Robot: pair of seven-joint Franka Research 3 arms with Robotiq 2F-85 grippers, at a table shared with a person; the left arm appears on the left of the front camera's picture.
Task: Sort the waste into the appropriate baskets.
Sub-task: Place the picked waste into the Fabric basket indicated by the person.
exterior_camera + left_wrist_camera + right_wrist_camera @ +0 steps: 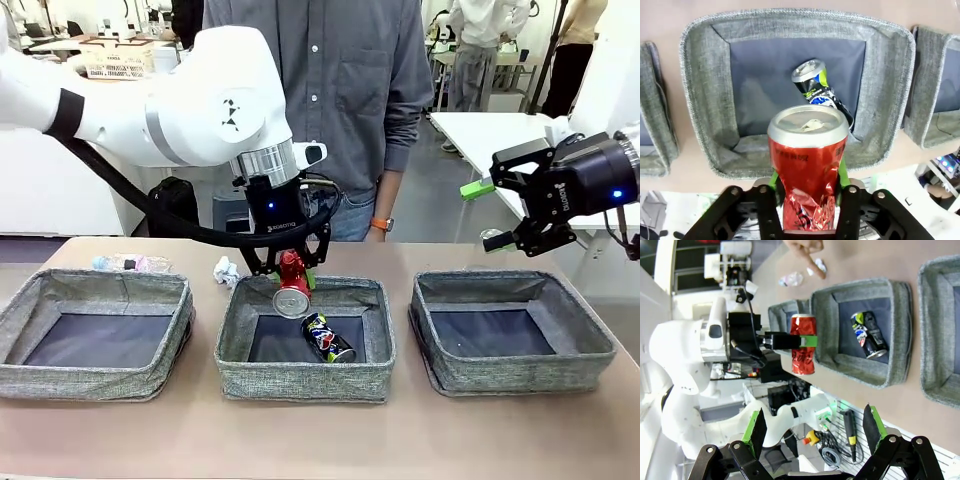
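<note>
From the front: left gripper (290, 266) clenched on the crushed red can (292, 285), hung just above the far rim of the middle basket (305, 385); probably held there for a drop beside the crushed dark can (328, 337) already lying inside, metal with metal; right gripper (505, 215) spread wide and empty, parked high near the right basket (520, 375), seemingly to stay clear of the other arm; crumpled white paper (227, 270) and clear plastic bottle (130, 263) on the table behind the baskets, not yet sorted; white lettering on the left gripper's body too small to read.

From the left wrist: green pads (842, 172) pinching the red can's crumpled lower half, its top facing the camera; white print on the red creased past reading; dark can showing green, blue and white, no legible name.

From the right wrist: fingers apart with nothing between; a person's hand (805, 249) pointing at the table by the paper; no readable labels.
</note>
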